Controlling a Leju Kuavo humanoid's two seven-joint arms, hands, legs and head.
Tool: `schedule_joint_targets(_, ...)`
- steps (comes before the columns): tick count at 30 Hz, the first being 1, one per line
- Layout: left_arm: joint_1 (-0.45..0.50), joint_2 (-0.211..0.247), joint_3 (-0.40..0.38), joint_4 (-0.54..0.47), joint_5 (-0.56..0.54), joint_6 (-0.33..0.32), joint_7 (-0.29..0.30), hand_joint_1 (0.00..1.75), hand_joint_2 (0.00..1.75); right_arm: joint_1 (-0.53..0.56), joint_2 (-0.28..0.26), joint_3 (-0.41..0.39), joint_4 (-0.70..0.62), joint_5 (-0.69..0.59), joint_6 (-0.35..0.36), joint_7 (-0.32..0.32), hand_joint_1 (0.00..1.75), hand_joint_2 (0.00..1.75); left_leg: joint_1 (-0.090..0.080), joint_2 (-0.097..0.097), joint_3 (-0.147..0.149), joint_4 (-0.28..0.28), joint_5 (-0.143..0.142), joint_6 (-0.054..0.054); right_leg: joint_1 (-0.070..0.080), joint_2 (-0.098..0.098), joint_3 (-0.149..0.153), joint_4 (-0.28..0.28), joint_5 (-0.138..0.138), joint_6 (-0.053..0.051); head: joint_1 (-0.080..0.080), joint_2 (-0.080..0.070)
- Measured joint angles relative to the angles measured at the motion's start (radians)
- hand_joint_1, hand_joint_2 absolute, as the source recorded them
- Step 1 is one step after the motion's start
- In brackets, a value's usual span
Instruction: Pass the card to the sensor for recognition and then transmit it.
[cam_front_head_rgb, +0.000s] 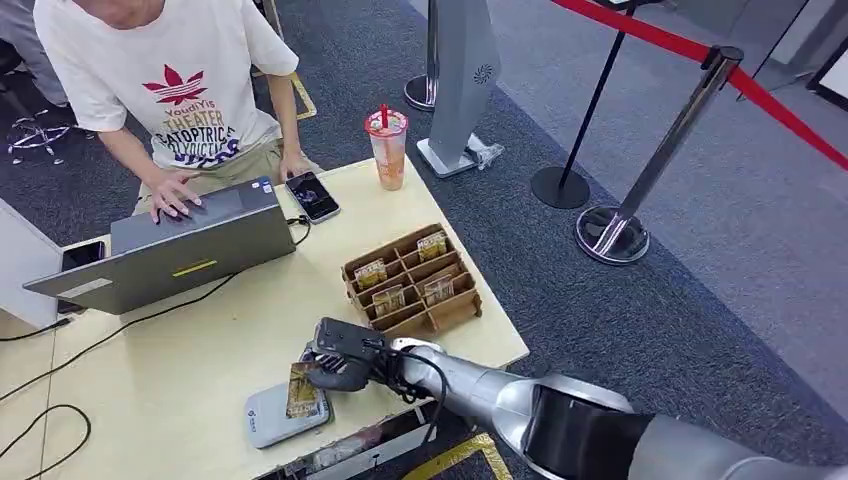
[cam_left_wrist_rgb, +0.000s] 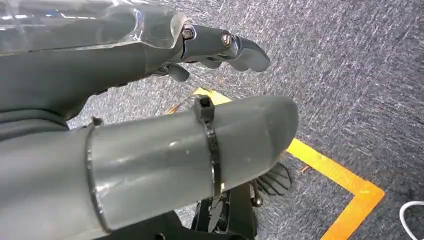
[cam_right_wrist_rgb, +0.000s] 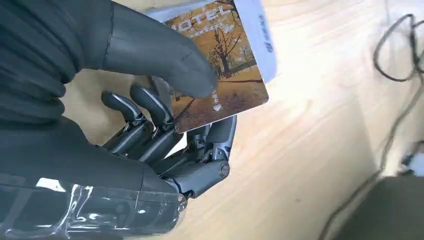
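- At the far left of the head view we see a grey laptop (cam_front_head_rgb: 190, 245) standing open on the pale wooden table (cam_front_head_rgb: 200, 350), and a person in a white T-shirt (cam_front_head_rgb: 165, 80) rests one hand on it from the upper left of the frame
- A dark phone (cam_front_head_rgb: 312, 196) lies on the table just beside the laptop, right of it, under the person's other hand
- Lower, at the bottom centre-left, the grey sensor (cam_front_head_rgb: 272, 412) lies flat near the front edge of the table
- The card (cam_front_head_rgb: 302, 390), brown with an autumn tree picture, is over the sensor; we cannot tell if it touches it
- Our right hand (cam_front_head_rgb: 345, 362) pinches the card between the thumb and the dark fingers; in the right wrist view the thumb presses on the printed face of the card (cam_right_wrist_rgb: 220, 65) and the fingers (cam_right_wrist_rgb: 150, 107) curl under it
- In the middle of the head view a brown card holder (cam_front_head_rgb: 412, 283) with several compartments stands on the table, with some cards upright in it
- Above it, a drink cup (cam_front_head_rgb: 387, 148) with a red straw stands near the far table edge
- Our left hand (cam_left_wrist_rgb: 150, 125) hangs over grey carpet with yellow tape; its fingers are loosely bent and apart and hold nothing
- At the right, metal posts (cam_front_head_rgb: 650, 170) carry a red belt
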Motion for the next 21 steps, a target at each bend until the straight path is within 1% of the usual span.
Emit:
schedule_joint_targets(11, -0.001, 0.007, 0.0, 0.007, -0.008, -0.003, 0.0, 0.0, 0.0, 0.008, -0.002, 0.003, 0.04, -0.037, 0.015, 0.011, 1.75, 1.75, 0.0, 0.0, 0.0, 0.0, 0.0, 0.0, 0.0, 0.0, 0.0, 0.0, 0.0, 0.0, 0.0, 0.0)
schedule_joint_targets(21, 0.0, 0.008, 0.0, 0.01, -0.008, -0.003, 0.01, 0.0, 0.0, 0.019, -0.003, 0.003, 0.046, -0.042, 0.008, 0.001, 1.75, 1.75, 0.0, 0.0, 0.0, 0.0, 0.0, 0.0, 0.0, 0.0, 0.0, 0.0, 0.0, 0.0, 0.0, 0.0)
